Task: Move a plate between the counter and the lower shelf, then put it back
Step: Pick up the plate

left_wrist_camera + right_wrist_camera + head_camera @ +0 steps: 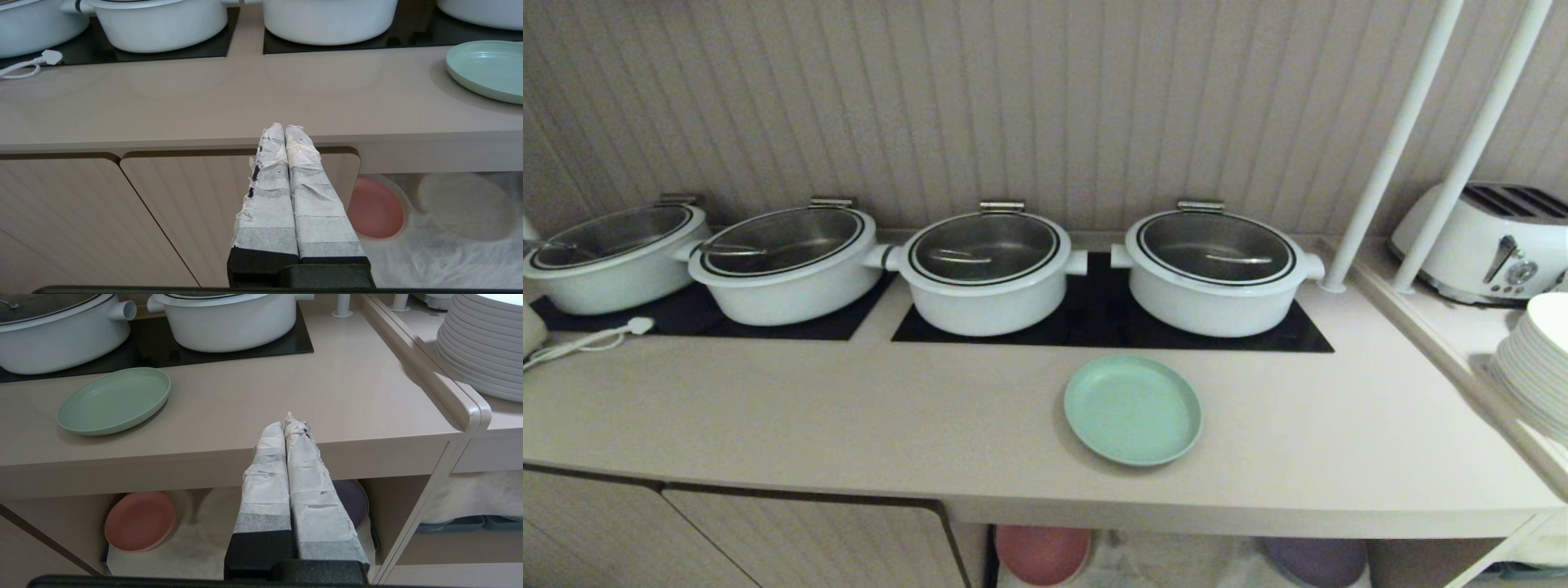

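Plate (1132, 409): lay on my tabletop (849, 425), near the hobs.
Left tool (284, 127): closed, empty.
Right tool (287, 421): closed, empty.
Progress: I judged nothing begun; shelf (196, 543) trip and return remained.

Round mint-green plate (1133, 409) with a low upturned rim, matte and empty, lying flat and upright on the bench (849, 425). It sits just in front of the black glass hob panel, toward the right half of the long beige worktop, set back from the thick front edge. Beneath that edge opens the lower shelf (196, 547), a beige-walled niche whose base is draped in wrinkled white cloth.
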Tool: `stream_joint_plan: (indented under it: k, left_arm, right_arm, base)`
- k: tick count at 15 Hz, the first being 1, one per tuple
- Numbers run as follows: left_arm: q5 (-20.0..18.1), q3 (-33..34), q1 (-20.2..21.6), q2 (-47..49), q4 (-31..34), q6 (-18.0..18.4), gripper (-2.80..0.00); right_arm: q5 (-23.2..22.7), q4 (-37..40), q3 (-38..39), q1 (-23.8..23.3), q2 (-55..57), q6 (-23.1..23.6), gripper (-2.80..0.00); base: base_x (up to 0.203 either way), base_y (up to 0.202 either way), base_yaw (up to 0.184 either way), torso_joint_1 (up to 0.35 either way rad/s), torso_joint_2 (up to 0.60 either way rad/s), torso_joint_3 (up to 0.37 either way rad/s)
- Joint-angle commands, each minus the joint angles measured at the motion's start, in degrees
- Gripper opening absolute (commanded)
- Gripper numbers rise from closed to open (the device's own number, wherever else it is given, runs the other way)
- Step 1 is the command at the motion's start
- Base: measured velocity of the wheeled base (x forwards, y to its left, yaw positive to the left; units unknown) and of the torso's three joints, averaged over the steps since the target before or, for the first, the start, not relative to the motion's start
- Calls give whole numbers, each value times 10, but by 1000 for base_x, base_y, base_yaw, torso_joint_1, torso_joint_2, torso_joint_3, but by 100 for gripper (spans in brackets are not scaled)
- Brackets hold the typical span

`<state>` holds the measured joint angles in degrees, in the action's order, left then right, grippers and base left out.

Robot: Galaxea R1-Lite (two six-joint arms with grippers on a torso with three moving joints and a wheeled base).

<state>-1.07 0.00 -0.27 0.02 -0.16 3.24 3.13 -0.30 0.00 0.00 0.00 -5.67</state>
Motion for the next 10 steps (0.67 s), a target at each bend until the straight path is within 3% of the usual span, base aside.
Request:
stream_joint_plan:
  k: [1, 10]
  left_arm:
    - [0, 0, 0, 0, 0, 0, -280]
    - [0, 0, 0, 0, 0, 0, -280]
  right_arm:
    - [0, 0, 0, 0, 0, 0, -280]
    - [0, 0, 0, 0, 0, 0, -280]
  base:
    - [0, 0, 0, 0, 0, 0]
    - [0, 0, 0, 0, 0, 0]
